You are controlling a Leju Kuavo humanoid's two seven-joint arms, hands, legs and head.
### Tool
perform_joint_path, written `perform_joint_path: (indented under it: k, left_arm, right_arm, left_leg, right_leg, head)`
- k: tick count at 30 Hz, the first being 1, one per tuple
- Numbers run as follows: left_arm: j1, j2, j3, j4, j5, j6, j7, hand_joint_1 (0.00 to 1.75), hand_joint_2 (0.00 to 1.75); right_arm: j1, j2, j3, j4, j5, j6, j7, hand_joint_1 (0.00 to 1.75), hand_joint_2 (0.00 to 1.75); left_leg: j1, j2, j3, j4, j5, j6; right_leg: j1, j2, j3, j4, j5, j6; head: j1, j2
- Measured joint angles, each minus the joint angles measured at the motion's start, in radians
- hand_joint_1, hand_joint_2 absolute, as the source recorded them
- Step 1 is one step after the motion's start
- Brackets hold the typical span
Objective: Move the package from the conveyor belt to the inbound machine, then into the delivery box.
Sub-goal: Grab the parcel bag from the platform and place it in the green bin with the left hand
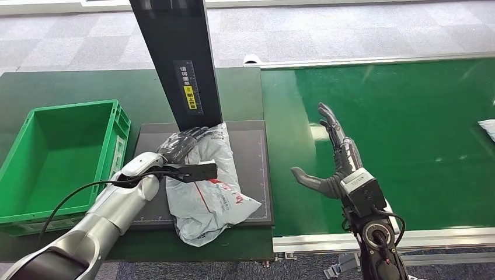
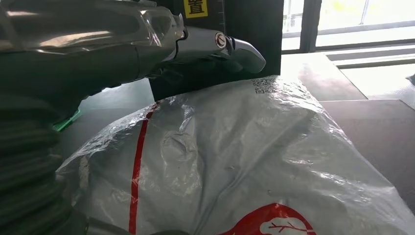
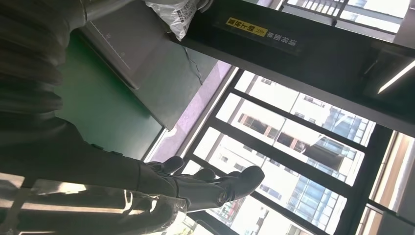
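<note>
Your package, a crumpled grey-white plastic bag with red print, lies on the dark scanning plate of the inbound machine, its long axis running from the foot of the black post back toward the robot, with the near end hanging a little over the plate's front edge. Your left hand rests on the package's far left part, fingers stretched along the bag toward the post and thumb lying above the plastic; you cannot tell from these views whether it has closed on the bag. Your right hand hovers over the green conveyor belt, held upright with fingers straight and apart, thumb out to the side, holding nothing. The green box sits on the counter left of the plate.
</note>
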Motion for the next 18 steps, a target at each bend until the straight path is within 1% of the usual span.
perform_joint_path:
  k: [2, 3, 6, 7, 13, 18]
  left_arm:
    - [-0.016, 0.006, -0.009, 0.023, -0.009, -0.024, -0.004, 0.0, 1.75]
    - [-0.026, 0.008, -0.016, 0.036, -0.015, -0.038, -0.003, 0.19, 1.75]
    - [-0.058, 0.012, -0.044, 0.078, -0.036, -0.086, 0.002, 1.5, 1.75]
    - [-0.068, 0.013, -0.053, 0.092, -0.04, -0.101, 0.001, 1.74, 1.75]
    - [-0.095, 0.025, -0.081, 0.145, 0.004, -0.168, -0.056, 1.75, 1.75]
    - [-0.096, 0.047, -0.091, 0.145, 0.05, -0.176, -0.092, 1.75, 1.75]
  right_arm:
    - [-0.009, 0.0, 0.0, 0.002, -0.005, 0.0, 0.007, 0.0, 1.75]
    - [-0.015, 0.0, 0.0, 0.003, -0.008, 0.0, 0.01, 0.0, 1.75]
    - [-0.032, 0.001, 0.0, 0.01, -0.014, 0.0, 0.015, 0.0, 1.75]
    - [-0.037, 0.002, 0.0, 0.013, -0.014, -0.001, 0.016, 0.0, 1.75]
    - [-0.069, 0.007, 0.001, 0.03, -0.023, -0.006, 0.023, 0.0, 1.75]
    - [-0.083, 0.008, 0.003, 0.041, -0.033, -0.006, 0.025, 0.0, 1.75]
  left_leg:
    - [0.0, 0.0, 0.001, 0.0, 0.0, 0.0]
    - [0.0, 0.0, 0.002, 0.0, 0.0, 0.0]
    - [0.0, 0.0, 0.005, -0.001, 0.0, 0.0]
    - [0.0, 0.0, 0.006, -0.001, 0.0, 0.0]
    - [0.0, 0.0, 0.008, -0.001, 0.001, -0.001]
    - [0.0, 0.0, 0.01, -0.001, 0.001, -0.002]
  right_leg:
    - [0.0, 0.0, 0.001, 0.0, 0.0, 0.0]
    - [0.0, 0.0, 0.002, 0.0, 0.0, 0.0]
    - [0.0, 0.0, 0.006, 0.0, 0.0, 0.0]
    - [0.0, 0.0, 0.008, 0.0, -0.001, 0.0]
    - [0.0, 0.0, 0.01, 0.0, 0.0, -0.001]
    - [0.0, 0.0, 0.01, 0.0, 0.001, -0.002]
  head:
    - [0.0, 0.0]
    - [0.0, 0.0]
    - [0.0, 0.0]
    - [0.0, 0.0]
    - [0.0, 0.0]
    - [0.0, 0.0]
